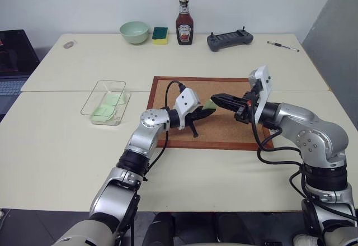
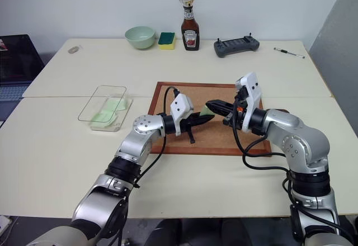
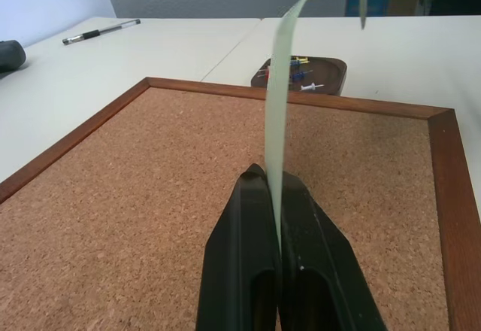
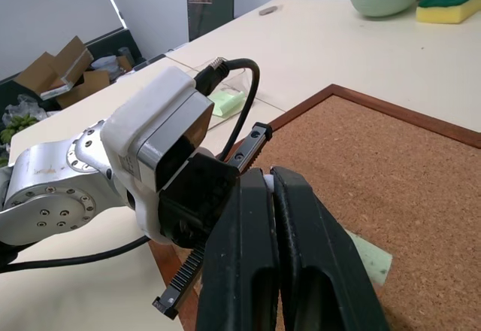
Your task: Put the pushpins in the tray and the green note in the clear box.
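My left gripper [image 3: 270, 177] is shut on the lower edge of the green note [image 3: 279, 83], holding the pale paper upright over the corkboard [image 1: 224, 126]. My right gripper [image 1: 215, 98] is shut, and its tips meet the note's [image 1: 206, 105] upper edge from the right. I cannot tell whether anything sits between them. The note [image 4: 370, 259] also shows beneath the right fingers [image 4: 301, 241]. Beyond the board's far corner sits the dark tray [image 3: 331, 68] with small pushpins [image 3: 299, 62] in it, one blue-headed. The clear box [image 1: 96, 102] stands left of the board with green paper inside.
Along the table's back edge stand a pale green bowl [image 1: 134, 32], a green-and-yellow sponge [image 1: 160, 34], a ketchup bottle [image 1: 184, 25], a dark controller [image 1: 229, 39] and a pen [image 1: 282, 46]. A laptop [image 1: 14, 56] sits at the far left.
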Available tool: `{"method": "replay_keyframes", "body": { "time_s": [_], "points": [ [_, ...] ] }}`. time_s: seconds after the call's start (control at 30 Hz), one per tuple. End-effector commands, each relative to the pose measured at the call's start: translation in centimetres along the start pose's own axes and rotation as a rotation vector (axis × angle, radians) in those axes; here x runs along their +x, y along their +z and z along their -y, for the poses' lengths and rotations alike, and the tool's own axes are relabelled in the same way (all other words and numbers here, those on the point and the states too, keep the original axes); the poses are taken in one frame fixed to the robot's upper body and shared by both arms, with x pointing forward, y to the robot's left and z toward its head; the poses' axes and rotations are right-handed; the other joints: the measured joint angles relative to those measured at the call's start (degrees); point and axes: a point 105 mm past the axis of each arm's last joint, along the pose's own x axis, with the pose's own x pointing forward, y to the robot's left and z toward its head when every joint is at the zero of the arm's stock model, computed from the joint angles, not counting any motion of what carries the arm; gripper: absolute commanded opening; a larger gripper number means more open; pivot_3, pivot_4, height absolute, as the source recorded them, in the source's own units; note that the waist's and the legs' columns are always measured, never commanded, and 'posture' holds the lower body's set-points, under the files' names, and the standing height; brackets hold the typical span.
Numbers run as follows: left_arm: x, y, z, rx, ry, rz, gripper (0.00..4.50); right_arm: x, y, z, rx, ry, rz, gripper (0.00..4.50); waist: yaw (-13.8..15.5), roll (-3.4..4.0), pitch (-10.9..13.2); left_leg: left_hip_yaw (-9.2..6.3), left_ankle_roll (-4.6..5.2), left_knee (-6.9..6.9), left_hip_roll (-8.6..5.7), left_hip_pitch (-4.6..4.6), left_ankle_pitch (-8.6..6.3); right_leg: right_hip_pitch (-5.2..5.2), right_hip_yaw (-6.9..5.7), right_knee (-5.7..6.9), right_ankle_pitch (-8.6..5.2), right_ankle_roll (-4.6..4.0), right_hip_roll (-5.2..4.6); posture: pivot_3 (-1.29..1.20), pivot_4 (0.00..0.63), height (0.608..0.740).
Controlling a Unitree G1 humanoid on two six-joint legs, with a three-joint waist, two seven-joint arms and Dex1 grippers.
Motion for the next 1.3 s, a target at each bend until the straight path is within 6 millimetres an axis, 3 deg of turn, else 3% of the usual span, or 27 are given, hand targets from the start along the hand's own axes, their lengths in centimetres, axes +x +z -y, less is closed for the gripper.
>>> {"method": "replay_keyframes", "body": {
  "time_s": [0.03,0.3,0.6,0.9,1.13,1.3],
  "points": [
    [0.0,0.9,-0.4,0.043,0.014,0.026,0.06,-0.1,1.6,-0.4,-0.075,-0.003,0.045,0.0,0.0,0.0,0.0,0.0,0.0,0.0,0.0,0.0,0.0,0.0,0.0,0.0,0.0,0.0,0.0,0.0,0.15,0.74],
    [-0.1,0.9,-0.4,0.046,0.019,0.028,0.06,-0.1,3.6,0.4,0.032,-0.047,0.144,0.0,-0.07,0.0,0.0,0.0,-0.02,0.0,0.02,0.0,0.02,-0.02,0.0,0.02,0.0,0.0,0.0,0.0,0.15,0.74],
    [-0.1,0.9,-0.3,0.042,0.024,0.031,0.06,-0.3,3.9,1.0,0.091,-0.07,0.16,0.0,-0.01,0.0,0.0,-0.01,0.0,0.0,0.0,-0.02,0.01,-0.02,0.0,0.02,0.0,0.0,0.0,0.0,0.15,0.74],
    [-1.4,0.6,-1.8,-0.101,0.116,0.036,0.06,-0.8,3.4,0.3,-0.163,-0.063,0.12,0.0,-0.13,0.0,0.0,-0.01,0.07,0.0,0.01,-0.02,-0.03,-0.03,-0.01,0.03,0.0,0.0,0.0,0.0,0.15,0.74],
    [-2.8,1.6,-2.5,-0.298,0.184,0.051,1.08,-0.3,2.0,-0.2,-0.36,-0.044,0.088,0.0,-0.22,0.0,0.0,0.0,0.04,0.01,0.0,-0.02,-0.01,-0.04,0.0,0.03,0.0,0.0,0.0,0.0,0.15,0.74],
    [-3.1,2.0,-2.1,-0.434,0.223,0.04,2.2,-0.2,1.3,0.0,-0.436,-0.044,0.081,0.0,-0.14,0.0,0.0,-0.01,-0.07,0.02,0.0,-0.02,0.05,-0.02,0.0,0.02,0.0,0.0,0.0,0.0,0.15,0.74]
  ]
}}
